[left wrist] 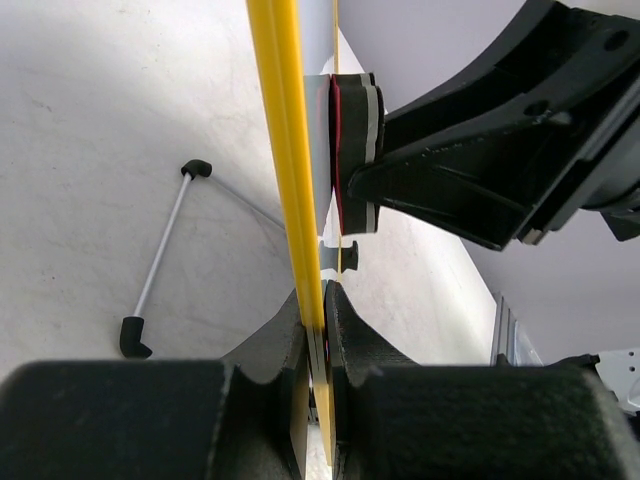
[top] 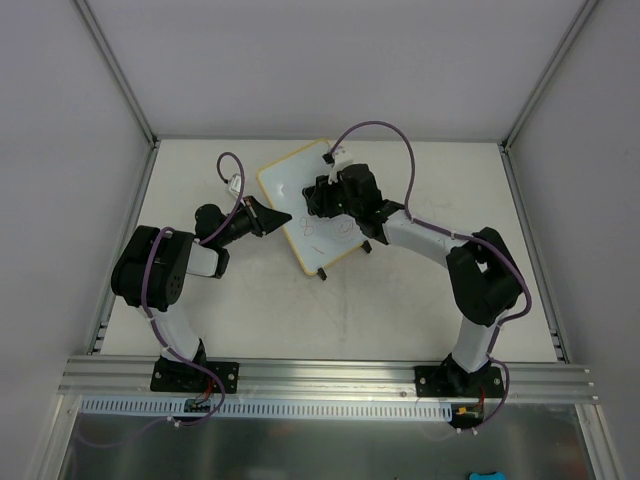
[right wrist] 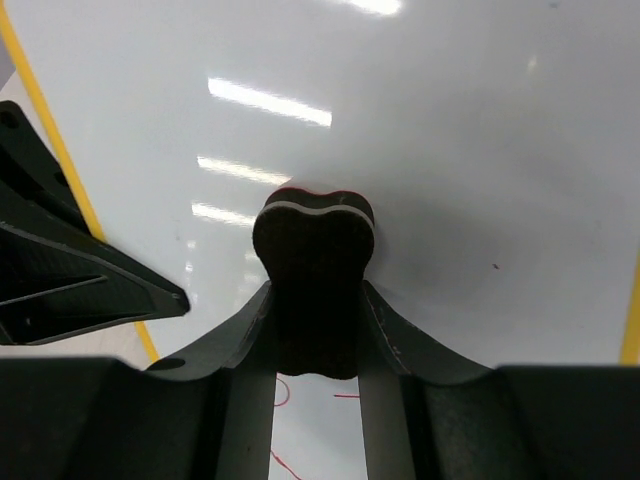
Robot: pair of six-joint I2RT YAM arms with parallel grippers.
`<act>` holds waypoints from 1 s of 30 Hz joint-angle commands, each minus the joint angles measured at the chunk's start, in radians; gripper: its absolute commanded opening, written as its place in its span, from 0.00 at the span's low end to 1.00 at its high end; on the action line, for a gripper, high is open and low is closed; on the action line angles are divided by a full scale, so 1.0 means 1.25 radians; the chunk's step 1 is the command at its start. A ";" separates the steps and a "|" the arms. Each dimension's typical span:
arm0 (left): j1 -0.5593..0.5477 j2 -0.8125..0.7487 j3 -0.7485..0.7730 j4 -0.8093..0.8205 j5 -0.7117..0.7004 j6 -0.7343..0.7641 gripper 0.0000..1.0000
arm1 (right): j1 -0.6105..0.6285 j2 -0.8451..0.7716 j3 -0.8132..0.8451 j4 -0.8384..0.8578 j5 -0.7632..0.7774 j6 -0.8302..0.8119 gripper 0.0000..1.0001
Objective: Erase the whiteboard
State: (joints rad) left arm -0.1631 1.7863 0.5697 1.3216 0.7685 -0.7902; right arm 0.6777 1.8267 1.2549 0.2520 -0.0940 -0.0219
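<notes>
Yellow-rimmed whiteboard (top: 288,185) up top sits tilted mid-surface (top: 400,310), partly hidden under the right end effector (top: 325,197); at the left wrist, the left end effector (left wrist: 318,335) is clenched on its edge; at the right wrist, the right end effector grasps the eraser (right wrist: 315,270), red marks (right wrist: 282,395) cut off below.

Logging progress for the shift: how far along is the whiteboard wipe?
Done: the whiteboard surface beyond the eraser looks clean. In hand: the left claw clamps the board's yellow rim, and the right claw holds the eraser against the face. Left: red marker strokes show on the strip nearest the right claw, so the job looks only partway done.
</notes>
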 commanded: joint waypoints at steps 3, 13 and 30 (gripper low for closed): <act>-0.024 -0.028 -0.003 0.207 0.081 0.107 0.00 | -0.068 0.000 -0.060 -0.041 0.067 0.002 0.00; -0.024 -0.029 -0.003 0.202 0.083 0.109 0.00 | -0.148 -0.014 -0.091 -0.041 0.057 -0.001 0.00; -0.024 -0.036 0.000 0.192 0.087 0.113 0.00 | -0.035 -0.032 -0.123 -0.016 0.166 -0.068 0.00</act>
State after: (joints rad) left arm -0.1688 1.7794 0.5697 1.3140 0.7689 -0.7887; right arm 0.5629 1.7763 1.1355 0.3084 0.0006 -0.0475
